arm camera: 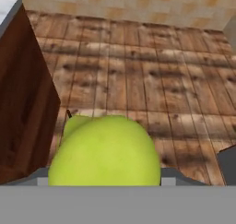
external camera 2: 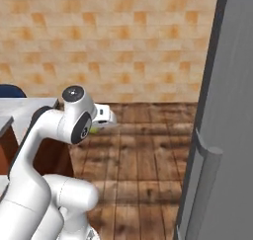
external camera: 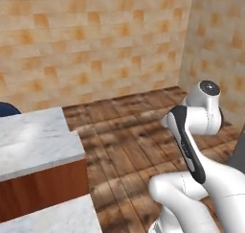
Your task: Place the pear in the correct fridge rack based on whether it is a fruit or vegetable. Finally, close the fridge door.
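The pear (arm camera: 105, 150), bright yellow-green, looms large at the bottom middle of the hand view and covers the fingertips. A sliver of the pear (external camera 2: 93, 130) peeks out under the white hand in the right base view. My gripper (external camera 2: 99, 123) is shut on it, held in the air above the wooden floor, to the left of the fridge door (external camera 2: 222, 110). That door is a tall grey slab with a slim vertical handle (external camera 2: 203, 182) along its near edge. The fridge rack is out of view.
A marble-topped counter (external camera: 33, 141) on brown wooden cabinets (arm camera: 23, 103) stands to the left of the arm. A dark blue object (external camera: 7, 109) sits at its far end. Wooden floor (arm camera: 138, 71) stretches ahead to a tan tiled wall (external camera: 95, 45).
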You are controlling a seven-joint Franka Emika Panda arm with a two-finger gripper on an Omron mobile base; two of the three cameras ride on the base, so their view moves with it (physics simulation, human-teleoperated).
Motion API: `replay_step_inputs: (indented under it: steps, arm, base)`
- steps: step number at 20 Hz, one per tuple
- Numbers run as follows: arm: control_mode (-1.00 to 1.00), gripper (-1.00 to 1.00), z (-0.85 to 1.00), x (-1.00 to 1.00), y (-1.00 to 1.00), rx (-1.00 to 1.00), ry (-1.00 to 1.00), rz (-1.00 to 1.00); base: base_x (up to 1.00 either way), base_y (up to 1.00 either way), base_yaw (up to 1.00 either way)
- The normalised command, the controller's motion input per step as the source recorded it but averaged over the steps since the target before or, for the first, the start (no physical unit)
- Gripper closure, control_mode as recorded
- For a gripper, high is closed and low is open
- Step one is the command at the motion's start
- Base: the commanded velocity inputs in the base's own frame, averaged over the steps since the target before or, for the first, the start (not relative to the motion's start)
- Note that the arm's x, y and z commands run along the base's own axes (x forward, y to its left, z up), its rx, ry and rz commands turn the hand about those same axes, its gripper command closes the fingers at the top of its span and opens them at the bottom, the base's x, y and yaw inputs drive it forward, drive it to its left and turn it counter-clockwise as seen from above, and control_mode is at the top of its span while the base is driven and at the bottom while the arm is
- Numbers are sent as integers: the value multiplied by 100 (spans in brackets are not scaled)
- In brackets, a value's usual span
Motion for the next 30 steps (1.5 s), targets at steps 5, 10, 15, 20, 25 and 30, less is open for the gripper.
replay_step_inputs:
  steps: [5, 10, 15, 20, 25, 30]
  arm:
    - [100, 100, 0, 0, 0, 0, 0, 0]
    - [100, 100, 0, 0, 0, 0, 0, 0]
    - [100, 100, 0, 0, 0, 0, 0, 0]
    - [100, 100, 0, 0, 0, 0, 0, 0]
    - [100, 100, 0, 0, 0, 0, 0, 0]
    - [100, 100, 0, 0, 0, 0, 0, 0]
  base:
    - [88, -6, -32]
    - [79, -3, -48]
    - [69, 0, -58]
    - [58, 0, -64]
    - [52, 0, -66]
    - [54, 0, -65]
